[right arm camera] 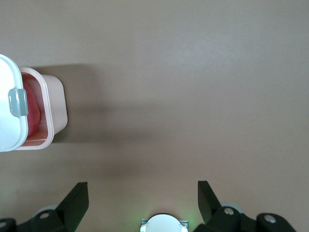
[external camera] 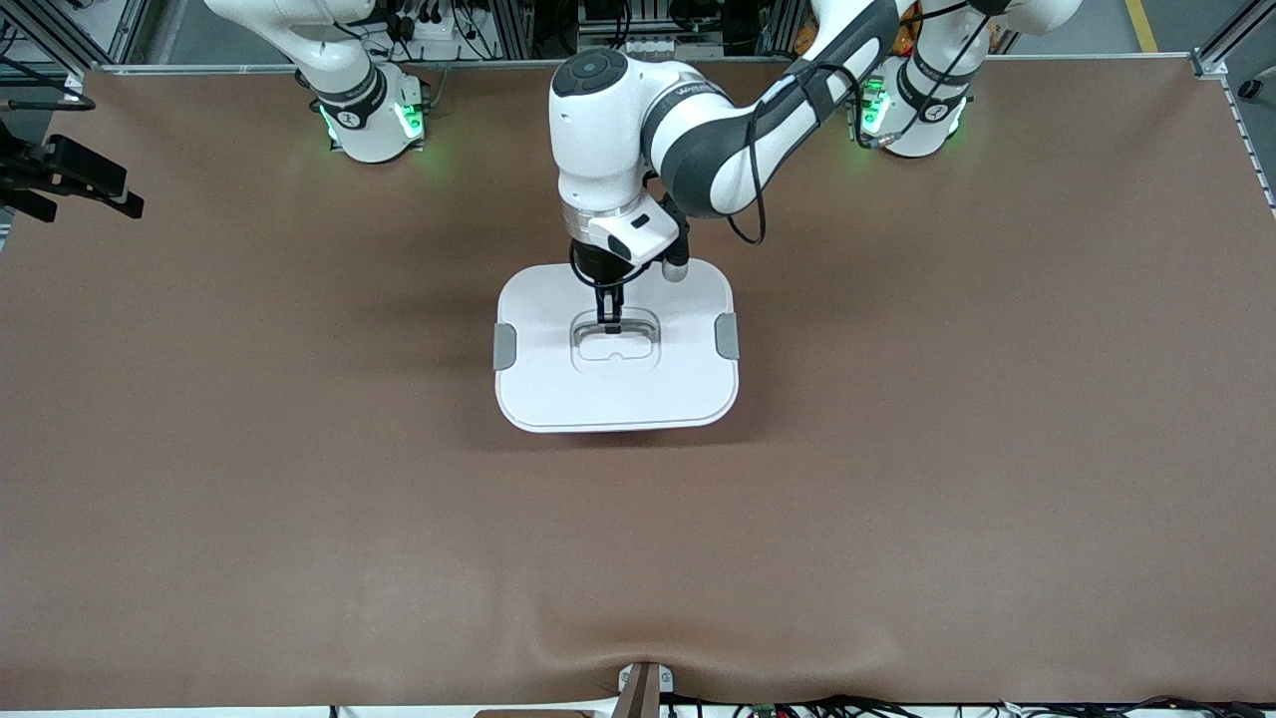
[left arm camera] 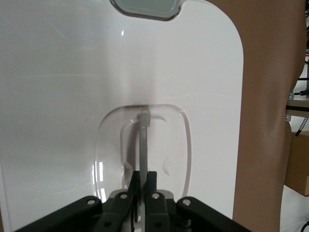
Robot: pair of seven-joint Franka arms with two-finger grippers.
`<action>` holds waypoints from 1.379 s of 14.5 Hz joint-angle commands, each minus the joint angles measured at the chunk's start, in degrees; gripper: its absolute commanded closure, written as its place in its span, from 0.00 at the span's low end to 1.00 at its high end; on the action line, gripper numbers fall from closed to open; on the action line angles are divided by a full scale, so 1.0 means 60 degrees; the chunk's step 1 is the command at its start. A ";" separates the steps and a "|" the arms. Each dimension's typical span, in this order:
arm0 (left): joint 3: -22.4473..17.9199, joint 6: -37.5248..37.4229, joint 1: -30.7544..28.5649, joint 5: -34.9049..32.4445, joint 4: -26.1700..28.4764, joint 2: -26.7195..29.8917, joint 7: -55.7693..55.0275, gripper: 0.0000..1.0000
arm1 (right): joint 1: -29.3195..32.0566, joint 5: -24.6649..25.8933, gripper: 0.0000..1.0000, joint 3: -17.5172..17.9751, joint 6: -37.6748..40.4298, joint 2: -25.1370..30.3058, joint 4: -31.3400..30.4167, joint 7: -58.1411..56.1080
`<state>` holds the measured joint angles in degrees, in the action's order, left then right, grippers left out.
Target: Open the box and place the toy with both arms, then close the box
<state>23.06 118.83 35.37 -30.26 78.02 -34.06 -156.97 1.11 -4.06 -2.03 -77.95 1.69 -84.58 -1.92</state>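
Smooth white lid, clear handle pinched

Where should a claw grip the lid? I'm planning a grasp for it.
Grip the lid by the thin upright handle in its recessed middle, coming straight down from above. The lid lies flat and wide, so only that rib fits between fingers. The left claw is shut on it this way; the right claw waits open over bare table.

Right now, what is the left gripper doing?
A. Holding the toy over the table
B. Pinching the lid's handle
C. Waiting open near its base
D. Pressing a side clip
B: the left gripper is shut on the handle in the lid recess.
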 commanded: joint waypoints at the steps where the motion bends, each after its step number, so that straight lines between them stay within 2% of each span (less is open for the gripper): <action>1: -0.0138 0.0073 0.0242 -0.0259 -0.0333 -0.0241 -0.0880 1.00 | -0.0054 0.0178 0.00 0.0001 -0.0513 0.0260 -0.0521 0.0058; 3: -0.0138 0.0073 0.0257 -0.0245 -0.0318 -0.0256 -0.0880 1.00 | -0.0068 0.0178 0.00 0.0001 -0.0821 0.0274 -0.0828 0.0057; 11: -0.0138 0.0204 0.0331 -0.0259 -0.0318 -0.0534 -0.0821 1.00 | 0.0049 0.0207 0.00 -0.0028 -0.0632 0.0304 -0.0654 -0.0207; 20: -0.0211 0.0219 0.0463 -0.0274 -0.0303 -0.0725 -0.0821 1.00 | 0.0005 0.0207 0.00 -0.0028 -0.0880 0.0289 -0.0902 -0.0207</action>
<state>22.78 120.20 36.50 -30.26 77.84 -37.45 -156.96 1.15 -3.41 -2.34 -82.30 1.97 -87.94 -2.66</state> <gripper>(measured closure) 0.930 0.000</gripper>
